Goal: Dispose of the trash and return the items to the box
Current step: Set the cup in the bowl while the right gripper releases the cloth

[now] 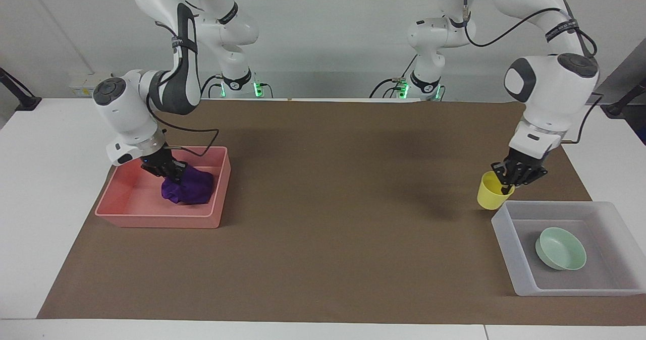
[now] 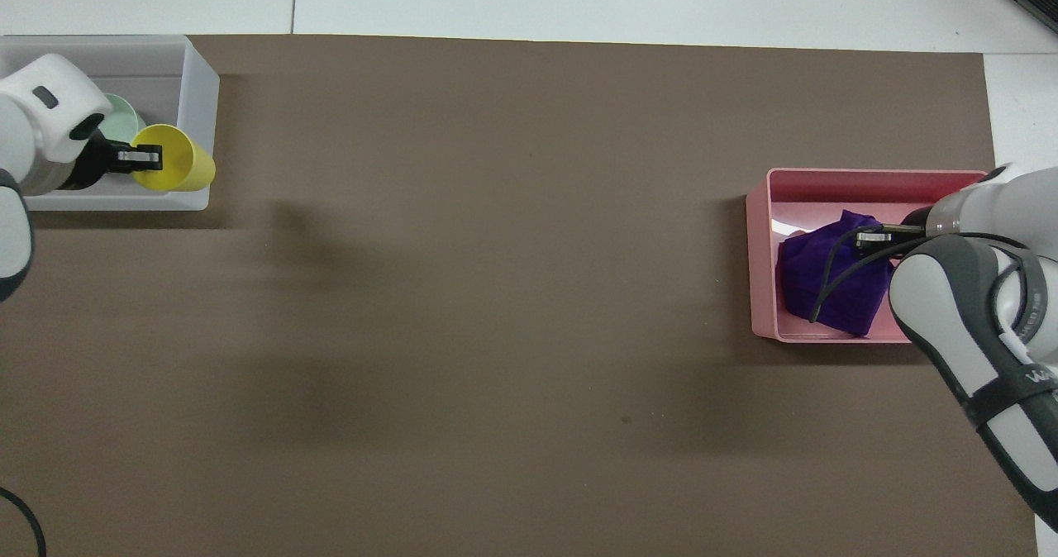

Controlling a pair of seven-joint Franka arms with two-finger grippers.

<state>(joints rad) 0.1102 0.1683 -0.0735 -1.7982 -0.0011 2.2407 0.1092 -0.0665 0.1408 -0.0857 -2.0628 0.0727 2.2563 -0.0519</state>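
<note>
Yellow cup at the translucent tray's wall; purple cloth down in the pink tray.

Translucent tray (image 1: 507, 251) sits at the left arm's end of the table, mint bowl (image 1: 560, 248) on its floor. Left gripper (image 1: 508, 179) pinches the rim of the yellow cup (image 1: 492, 191), which hangs at the tray's wall facing the pink tray; open floor lies between that wall and the bowl. In the pink tray (image 1: 126, 209), the right gripper (image 1: 172, 174) pinches the purple cloth (image 1: 189, 190), which rests on the floor.
</note>
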